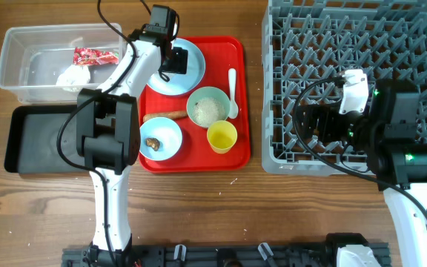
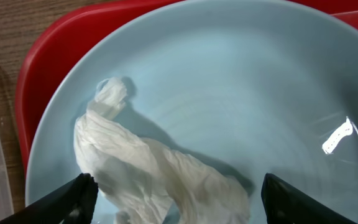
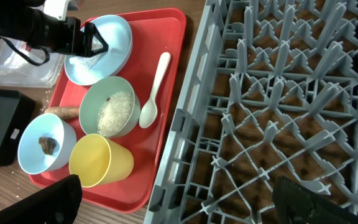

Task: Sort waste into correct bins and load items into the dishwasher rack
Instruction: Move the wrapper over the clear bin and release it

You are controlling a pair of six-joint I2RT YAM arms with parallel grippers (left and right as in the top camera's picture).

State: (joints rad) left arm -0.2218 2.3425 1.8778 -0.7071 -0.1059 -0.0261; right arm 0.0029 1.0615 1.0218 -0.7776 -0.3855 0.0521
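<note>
Altogether the red serving tray (image 1: 237, 55) carries five dishes: one pale blue plate (image 2: 229, 81), one pale green bowl (image 3: 92, 96) filled with white rice grains (image 3: 115, 112), one pale blue bowl (image 1: 170, 132) with a single brown food lump (image 1: 153, 141) in it, one yellow cup (image 1: 222, 136) and one white spoon (image 1: 233, 93). One brown sausage stick (image 1: 165, 116) lies on the tray just beside the blue bowl.

The left gripper (image 2: 176, 205) is down at the plate. Its fingers are spread wide on either side of one crumpled white tissue (image 2: 142, 155) lying on the plate.

Two bins stand left of the red tray. The clear tub (image 1: 21, 44) holds one red wrapper (image 1: 95, 55) and a second white wad (image 1: 75, 74), and the black tray (image 1: 43, 141) sits just beside the tub.

The right gripper (image 3: 182, 205) hangs over the one grey dishwasher rack (image 1: 354, 44), fingers spread apart.
</note>
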